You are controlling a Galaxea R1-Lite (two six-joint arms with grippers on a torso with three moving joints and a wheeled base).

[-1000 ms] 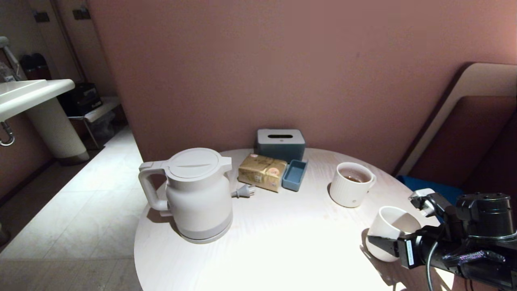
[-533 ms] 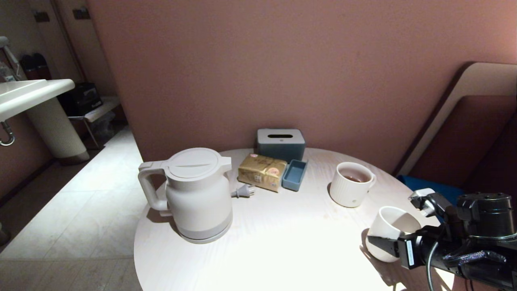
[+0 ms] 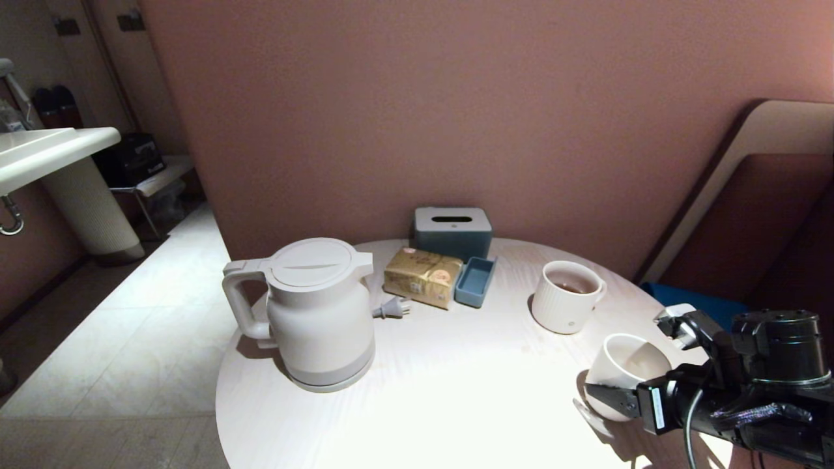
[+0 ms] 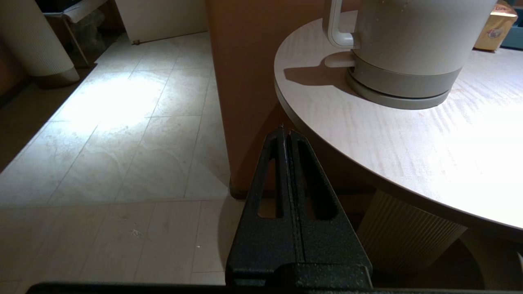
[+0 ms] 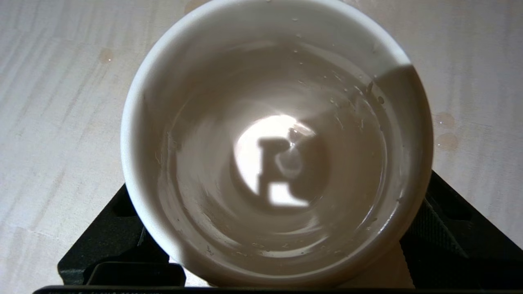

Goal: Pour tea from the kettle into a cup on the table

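The white kettle (image 3: pixel 319 312) stands with its lid shut on the left side of the round pale table (image 3: pixel 456 391). It also shows in the left wrist view as the kettle (image 4: pixel 408 49). The small white cup (image 3: pixel 629 368) sits near the table's right front edge. My right gripper (image 3: pixel 627 357) is open, one finger on each side of the cup. From the right wrist, the cup (image 5: pixel 261 81) is wet inside with droplets and fills the right gripper (image 5: pixel 280 188). No tea shows in it. My left gripper (image 4: pixel 286 132) is shut and parked beside the table (image 4: pixel 408 143).
A ribbed white mug (image 3: pixel 565 298) with brown liquid stands just behind the cup. At the back are a grey tissue box (image 3: pixel 453 231), a tan packet (image 3: pixel 423 277) and a blue tray (image 3: pixel 475 281). The kettle's plug (image 3: pixel 393 307) lies beside them. A washbasin (image 3: pixel 52 150) is far left.
The right gripper's fingers have spread wider around the cup. The cup has shifted slightly left and sits lower. The left arm and the kettle have not moved.
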